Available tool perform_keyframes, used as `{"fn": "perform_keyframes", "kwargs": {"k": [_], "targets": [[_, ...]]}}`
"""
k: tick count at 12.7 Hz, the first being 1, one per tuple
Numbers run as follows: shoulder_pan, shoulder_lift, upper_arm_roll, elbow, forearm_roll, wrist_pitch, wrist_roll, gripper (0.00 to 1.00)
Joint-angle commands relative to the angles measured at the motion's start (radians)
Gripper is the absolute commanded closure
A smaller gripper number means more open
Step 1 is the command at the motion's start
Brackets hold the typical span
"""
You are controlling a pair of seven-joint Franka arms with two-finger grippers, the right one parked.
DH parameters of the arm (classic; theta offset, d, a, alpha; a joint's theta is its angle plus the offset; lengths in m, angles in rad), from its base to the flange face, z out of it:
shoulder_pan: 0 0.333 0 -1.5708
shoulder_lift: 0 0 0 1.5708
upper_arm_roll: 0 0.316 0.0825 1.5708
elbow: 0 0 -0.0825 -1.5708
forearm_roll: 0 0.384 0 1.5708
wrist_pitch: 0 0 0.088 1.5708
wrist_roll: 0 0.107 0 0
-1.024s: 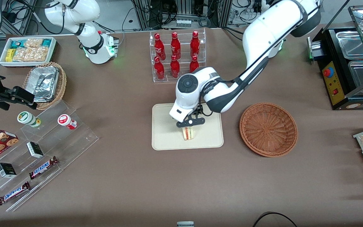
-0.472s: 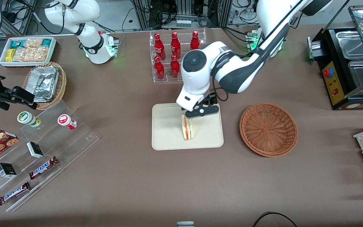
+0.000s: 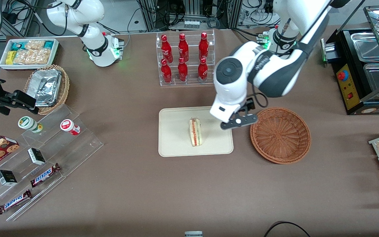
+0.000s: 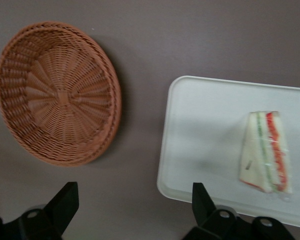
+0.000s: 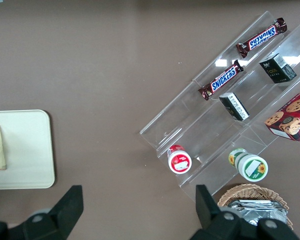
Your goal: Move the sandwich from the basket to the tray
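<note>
The sandwich (image 3: 195,132) lies on the cream tray (image 3: 173,144) near its middle, its red and green filling edge showing; it also shows in the left wrist view as a wedge (image 4: 266,152) on the tray (image 4: 200,130). The reddish-brown wicker basket (image 3: 280,135) holds nothing and sits beside the tray, toward the working arm's end; the left wrist view shows its bare weave (image 4: 57,92). My gripper (image 3: 239,121) hovers above the gap between tray and basket, open, nothing between its black fingers (image 4: 64,202).
A clear rack of red bottles (image 3: 184,57) stands farther from the front camera than the tray. A black food warmer (image 3: 364,65) sits toward the working arm's end. A tan basket of foil trays (image 3: 48,87) and an acrylic snack stand (image 3: 41,158) lie toward the parked arm's end.
My gripper let go of the sandwich, rose, and moved off the tray toward the basket. The sandwich stays on the tray.
</note>
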Motion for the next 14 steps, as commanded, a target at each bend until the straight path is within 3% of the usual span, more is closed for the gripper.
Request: {"fn": "perform_keyframes", "kwargs": {"k": [1,5,7,9,14], "targets": [[0.058,-0.060,-0.003,-0.056,-0.020,-0.015,0.078,0.00],[0.150,-0.118,-0.003,-0.099,-0.022,-0.020,0.172,0.00],[0.183,-0.175,0.017,-0.134,-0.089,-0.032,0.287,0.00],[0.172,-0.239,0.113,-0.165,-0.173,-0.046,0.429,0.00],[0.131,-0.342,0.333,-0.161,-0.264,-0.205,0.788,0.00]]}}
